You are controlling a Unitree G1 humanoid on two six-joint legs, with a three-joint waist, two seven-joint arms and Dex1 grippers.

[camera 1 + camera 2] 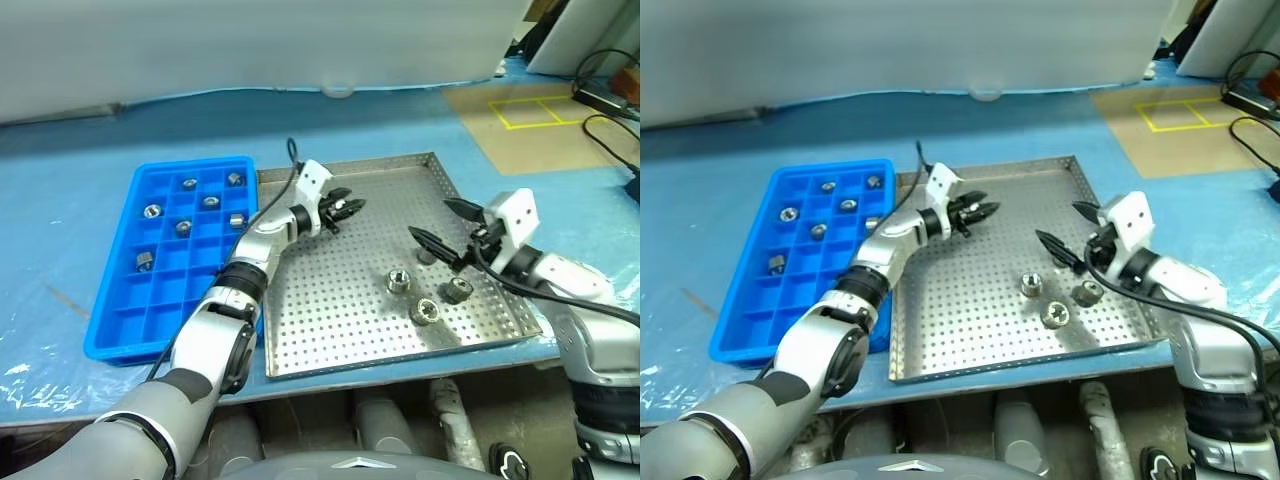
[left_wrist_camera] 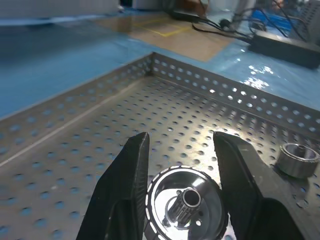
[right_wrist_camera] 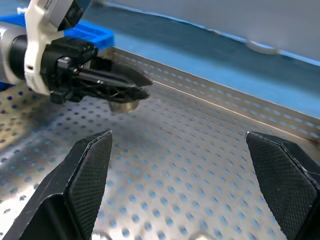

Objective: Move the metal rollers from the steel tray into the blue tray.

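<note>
The steel tray (image 1: 330,340) served as the reference. The left gripper (image 1: 347,209) hung above the tray's far half, toward its blue-tray side, with its two black fingers (image 2: 125,195) clamped on one metal roller (image 2: 184,206), whose dark central hole faced the wrist camera. The right gripper (image 1: 445,226) was above the tray's right part, its fingers (image 3: 87,175) spread wide with nothing between them. Three loose rollers (image 1: 428,297) lay on the perforated floor in the tray's near right quarter, close together, just below the right gripper; a fourth sat partly hidden under its lower finger. The blue tray (image 1: 120,320) lay along the steel tray's left rim, touching or nearly so. Seven rollers (image 1: 184,228) sat in separate compartments in its far half, and the near rows held none. A cable (image 1: 608,125) lay beyond the steel tray's far right corner.
</note>
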